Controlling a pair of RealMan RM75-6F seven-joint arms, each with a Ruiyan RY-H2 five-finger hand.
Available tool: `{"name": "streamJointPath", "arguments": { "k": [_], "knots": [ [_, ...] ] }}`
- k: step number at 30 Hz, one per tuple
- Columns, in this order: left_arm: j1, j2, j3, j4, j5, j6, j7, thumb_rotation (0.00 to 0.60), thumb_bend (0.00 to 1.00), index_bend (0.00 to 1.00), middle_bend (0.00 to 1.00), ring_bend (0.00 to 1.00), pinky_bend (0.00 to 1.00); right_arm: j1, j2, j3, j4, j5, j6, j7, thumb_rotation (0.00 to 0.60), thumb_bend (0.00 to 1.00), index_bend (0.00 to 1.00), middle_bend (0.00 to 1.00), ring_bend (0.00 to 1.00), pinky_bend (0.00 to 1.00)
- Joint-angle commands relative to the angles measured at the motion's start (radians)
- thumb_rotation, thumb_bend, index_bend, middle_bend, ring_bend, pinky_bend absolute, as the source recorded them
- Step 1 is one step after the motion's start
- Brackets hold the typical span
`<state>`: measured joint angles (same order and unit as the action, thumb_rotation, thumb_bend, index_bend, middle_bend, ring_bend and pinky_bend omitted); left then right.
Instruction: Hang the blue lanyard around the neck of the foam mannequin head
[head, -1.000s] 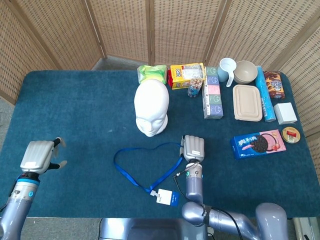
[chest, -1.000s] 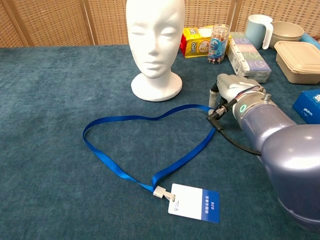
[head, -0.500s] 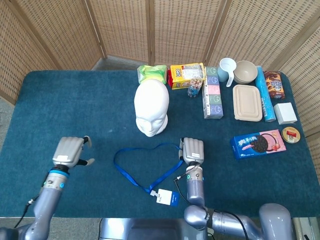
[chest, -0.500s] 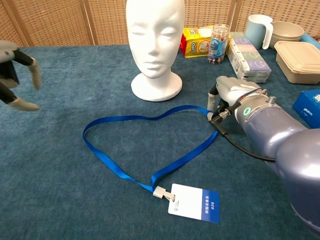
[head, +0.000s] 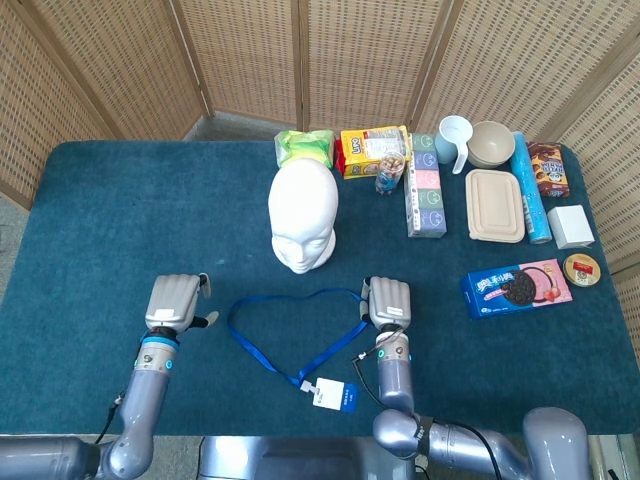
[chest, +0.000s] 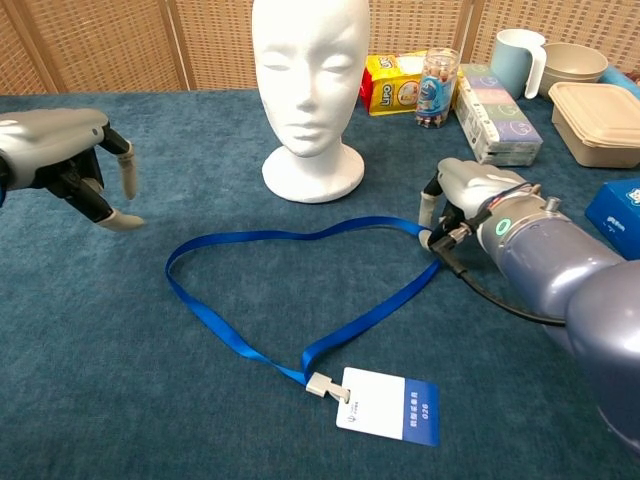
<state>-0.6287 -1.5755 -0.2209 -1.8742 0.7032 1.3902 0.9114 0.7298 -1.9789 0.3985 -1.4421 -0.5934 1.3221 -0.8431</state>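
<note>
Since the earlier frames, the left robot hand is travelling inward across the desk and is now hovering just beside the left bend of the blue lanyard, apart from it, fingers spread and holding nothing. Right robot hand is shifting only slightly; its fingertips are pressing down at the right corner of the strap, touching it. Whether the strap is actually pinched there cannot be told from either view.

Lanyard is lying flat on the blue cloth in a heart-like loop, between the two hands. Both straps are meeting at a clip, with a white and blue badge lying at the near end. Foam mannequin head is standing upright just beyond the top of the loop, face toward the robot, neck bare.

Along the far edge, well apart from the loop: a green packet, a yellow snack bag, a small printed cup, a long pastel box, a white mug, a beige bowl, a beige lidded container, a blue tube, a cookie package. None of these is lying between hands and mannequin.

Chest view is cutting off the top of the mannequin head and most of the left arm. Right palm is hidden under its own back shell.
</note>
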Motion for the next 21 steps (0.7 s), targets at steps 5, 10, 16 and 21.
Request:
{"name": "streamJointPath", "arguments": {
  "k": [5, 10, 16, 21],
  "knots": [
    [-0.03, -0.079, -0.022, 0.081, -0.054, 0.028, 0.015, 0.508, 0.22, 0.5, 1.0, 1.0, 1.0, -0.001, 0.001, -0.003, 0.014, 0.006, -0.015, 0.014, 0.6, 0.52, 0.61, 0.94, 1.0, 1.0],
    [-0.042, -0.112, -0.031, 0.123, -0.085, 0.012, 0.004, 0.51, 0.23, 0.5, 1.0, 1.0, 1.0, 0.0, -0.001, -0.005, 0.029, 0.01, -0.028, 0.025, 0.6, 0.52, 0.61, 0.94, 1.0, 1.0],
    [-0.059, -0.149, -0.04, 0.167, -0.121, -0.008, 0.001, 0.511, 0.23, 0.5, 1.0, 1.0, 1.0, 0.002, -0.001, -0.005, 0.044, 0.016, -0.039, 0.032, 0.598, 0.52, 0.61, 0.95, 1.0, 1.0],
    [-0.078, -0.18, -0.05, 0.198, -0.149, -0.016, 0.013, 0.515, 0.23, 0.5, 1.0, 1.0, 1.0, 0.0, 0.002, -0.006, 0.052, 0.023, -0.048, 0.039, 0.6, 0.52, 0.62, 0.95, 1.0, 1.0]
  ]
}}
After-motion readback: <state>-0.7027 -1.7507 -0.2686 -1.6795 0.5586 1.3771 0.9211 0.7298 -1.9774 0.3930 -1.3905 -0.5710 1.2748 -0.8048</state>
